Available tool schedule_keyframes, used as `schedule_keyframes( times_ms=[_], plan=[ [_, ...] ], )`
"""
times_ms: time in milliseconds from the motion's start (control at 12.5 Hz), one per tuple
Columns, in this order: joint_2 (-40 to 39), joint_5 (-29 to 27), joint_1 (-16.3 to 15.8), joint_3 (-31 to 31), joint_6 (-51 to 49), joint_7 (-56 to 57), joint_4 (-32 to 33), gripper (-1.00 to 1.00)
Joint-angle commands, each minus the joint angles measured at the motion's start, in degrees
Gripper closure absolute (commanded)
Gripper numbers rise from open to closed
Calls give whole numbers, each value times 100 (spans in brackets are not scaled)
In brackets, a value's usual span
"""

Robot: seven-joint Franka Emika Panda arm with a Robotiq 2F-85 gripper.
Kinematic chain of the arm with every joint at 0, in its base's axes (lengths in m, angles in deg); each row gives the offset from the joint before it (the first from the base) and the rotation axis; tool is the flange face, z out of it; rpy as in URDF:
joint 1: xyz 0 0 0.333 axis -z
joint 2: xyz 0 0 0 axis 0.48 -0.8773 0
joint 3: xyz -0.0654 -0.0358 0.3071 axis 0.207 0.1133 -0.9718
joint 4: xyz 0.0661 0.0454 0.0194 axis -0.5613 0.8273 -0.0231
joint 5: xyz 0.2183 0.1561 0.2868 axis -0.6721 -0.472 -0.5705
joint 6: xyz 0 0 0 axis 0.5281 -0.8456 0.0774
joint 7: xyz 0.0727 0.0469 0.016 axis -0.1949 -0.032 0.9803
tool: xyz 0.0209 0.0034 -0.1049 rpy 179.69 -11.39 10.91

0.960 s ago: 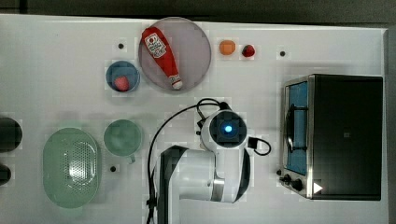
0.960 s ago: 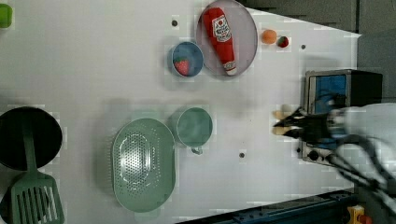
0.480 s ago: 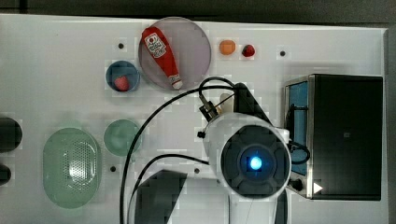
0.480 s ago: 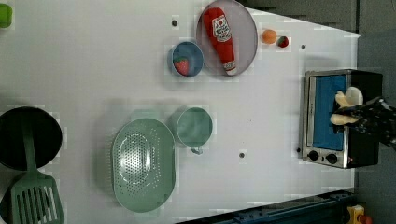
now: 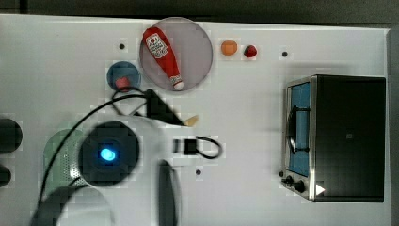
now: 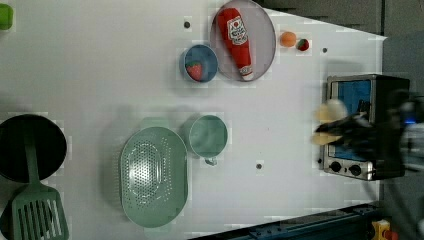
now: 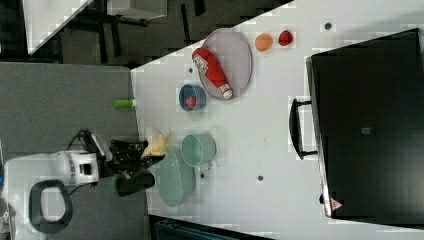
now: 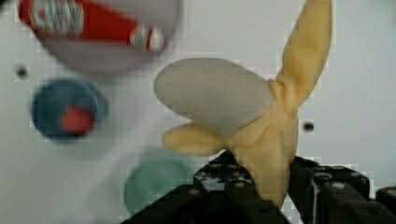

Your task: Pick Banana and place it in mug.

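- In the left view, a black pan [image 6: 30, 147] with a green spatula [image 6: 37, 210] lies at the left view's left edge.
- Right of it, an oval green basket [image 6: 153, 176] lies flat on the white table [image 6: 100, 75].
- The mug [image 6: 208, 136] stands upright just beside the basket's upper right rim, its small handle turned toward the left view's bottom.
- Above the mug, a blue bowl [image 6: 199, 63] holds a red strawberry [image 6: 194, 70].
- Touching the bowl's right, a grey plate [image 6: 262, 35] carries a ketchup bottle [image 6: 237, 40] lying on its side, cap toward the table's middle.
- Right of the plate sit an orange fruit [image 6: 287, 39] and a small red fruit [image 6: 302, 44], just beside each other.
- At the left view's right stands a toaster oven [image 6: 362, 125] with a blue-tinted door.
- The gripper [image 8: 268, 191] is clamped on the banana [image 8: 275, 135], which is off the table; the black fingers [image 8: 224, 184] pinch its lower end, with peel flaps and a pale tip spreading beyond them.
- In the right view, the banana sits over the basket's left end, left of the mug and apart from it.
- In the top view, the arm [image 5: 108, 153] covers the basket and mug, and a tan tip pokes out at its right.
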Motion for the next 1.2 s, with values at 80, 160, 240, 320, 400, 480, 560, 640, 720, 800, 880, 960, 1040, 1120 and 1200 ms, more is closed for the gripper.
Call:
schedule_keyframes(
  times_ms=[80, 160, 240, 320, 400, 480, 560, 640, 720, 800, 880, 960, 1040, 1120, 1200],
  plan=[
    [-149, -405, -100, -513, 200, -1101, 77, 46],
    [-267, -415, -108, -710, 347, -1381, 85, 46],
    [-417, -415, -112, -893, 532, -1684, 98, 46],
    [-590, -414, -115, -1062, 726, -2054, 123, 46],
    [-787, -409, -116, -1213, 946, -2432, 146, 46],
    [-1020, -397, -116, -1331, 1122, -2748, 152, 46],
    [-1266, -360, -116, -1414, 1308, -2979, 152, 46],
    [-1502, -266, -117, -1443, 1463, -3153, 152, 46],
    [-1718, -66, -116, -1446, 1546, -3289, 152, 46],
    [-1918, 202, -117, -1448, 1575, -3395, 154, 46],
    [-2085, 362, -120, -1449, 1891, -3410, 138, 46],
    [-2237, 367, -118, -1440, 2151, -3492, 165, 46],
    [-2394, 368, -118, -1435, 2326, -3589, 216, 46],
    [-2525, 409, -118, -1417, 2466, -3688, 271, 46],
    [-2612, 488, -119, -1413, 2663, -3701, 314, 40]
  ],
)
